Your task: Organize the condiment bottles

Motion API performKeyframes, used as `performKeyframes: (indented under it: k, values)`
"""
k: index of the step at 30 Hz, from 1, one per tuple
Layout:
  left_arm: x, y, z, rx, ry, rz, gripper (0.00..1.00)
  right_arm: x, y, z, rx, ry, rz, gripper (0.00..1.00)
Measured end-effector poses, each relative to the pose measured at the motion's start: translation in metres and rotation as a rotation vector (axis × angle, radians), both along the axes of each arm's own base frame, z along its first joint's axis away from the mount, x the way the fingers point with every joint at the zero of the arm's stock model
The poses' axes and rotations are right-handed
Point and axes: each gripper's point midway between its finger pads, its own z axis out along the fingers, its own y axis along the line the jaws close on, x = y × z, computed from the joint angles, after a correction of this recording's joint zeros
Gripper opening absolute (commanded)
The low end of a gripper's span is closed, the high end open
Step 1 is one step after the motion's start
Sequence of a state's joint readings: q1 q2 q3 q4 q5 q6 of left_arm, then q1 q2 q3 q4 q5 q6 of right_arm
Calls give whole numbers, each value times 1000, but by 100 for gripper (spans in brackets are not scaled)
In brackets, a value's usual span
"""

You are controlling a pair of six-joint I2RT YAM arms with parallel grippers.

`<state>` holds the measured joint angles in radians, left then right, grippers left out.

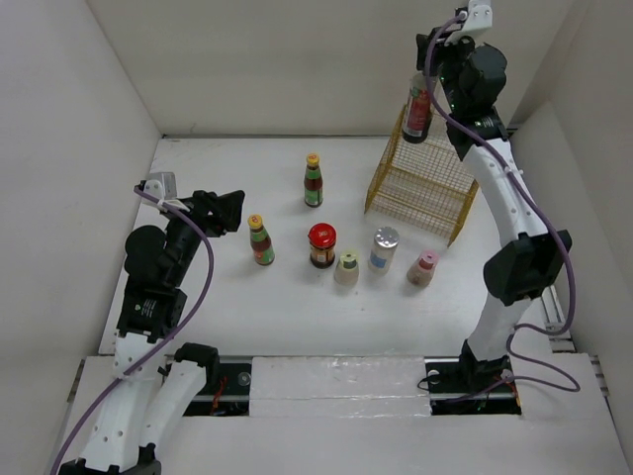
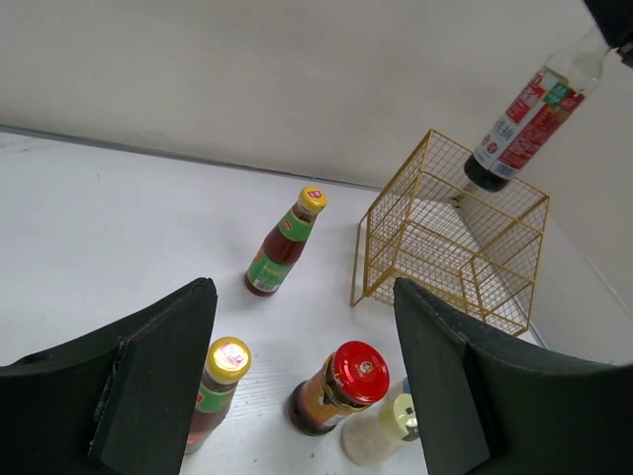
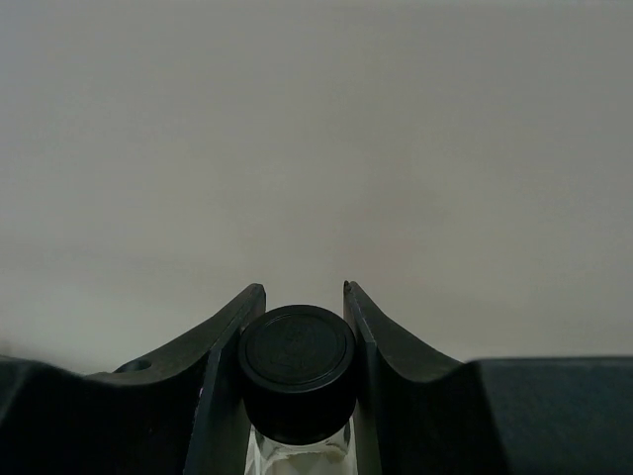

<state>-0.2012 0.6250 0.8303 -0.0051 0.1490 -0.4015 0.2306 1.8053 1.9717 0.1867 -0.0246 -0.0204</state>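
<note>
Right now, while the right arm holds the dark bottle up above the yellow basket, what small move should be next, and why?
Probably lower the right gripper slowly, so that the dark sauce bottle goes down into the yellow wire basket. Its jaws are closed on the bottle's top, and the bottle hangs in the air, seemingly above the basket's far side.

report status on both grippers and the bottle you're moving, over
Right gripper shut on dark sauce bottle, lifted above back of yellow wire basket. Left gripper open, empty, near yellow-capped bottle. Basket looks empty, nothing in the way.
</note>
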Motion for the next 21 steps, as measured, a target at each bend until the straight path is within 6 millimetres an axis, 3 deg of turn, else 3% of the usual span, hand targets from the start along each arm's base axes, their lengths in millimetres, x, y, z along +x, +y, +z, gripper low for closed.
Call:
performKeyframes:
  k: [5, 8, 18, 21]
  values:
    - [0, 0, 0, 0, 0, -1, 68, 41, -28, -38, -11, 94, -80, 0]
    - [0, 0, 0, 0, 0, -1, 68, 56, -36, -55, -16, 134, -107, 1]
    - [0, 0, 0, 0, -1, -1, 68, 63, -50, -51, 6, 123, -172, 1]
    - [0, 0, 0, 0, -2, -2, 68, 64, -51, -63, 13, 113, -178, 1]
